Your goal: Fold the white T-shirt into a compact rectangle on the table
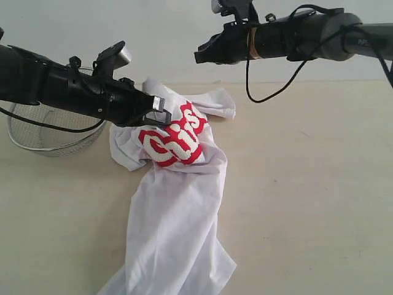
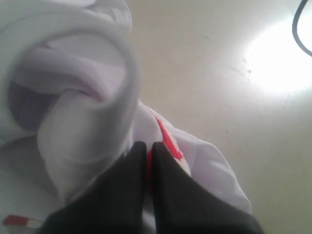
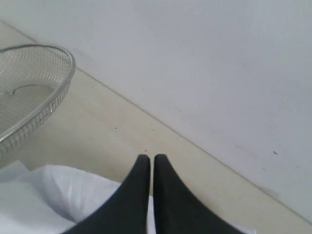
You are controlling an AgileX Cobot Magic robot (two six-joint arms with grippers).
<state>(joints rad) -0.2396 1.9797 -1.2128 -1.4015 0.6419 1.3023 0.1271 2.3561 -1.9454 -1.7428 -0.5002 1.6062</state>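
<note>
Open counter (image 1: pixel 307 203) fills the right half and lower left of the frame. The shirt (image 1: pixel 178 209) sprawls from upper centre to the bottom edge; a mesh bowl (image 1: pixel 55 144) sits at far left, behind the left arm (image 1: pixel 55 86).

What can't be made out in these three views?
- white T-shirt hem: exterior view, cut off by the bottom edge.
- red lettering: exterior view, folds hide part; unreadable.
- mesh bowl: exterior view, left arm covers part of it; right wrist view, frame edge cuts it.
- Cloth by left gripper: left wrist view, blurred, too close.
</note>
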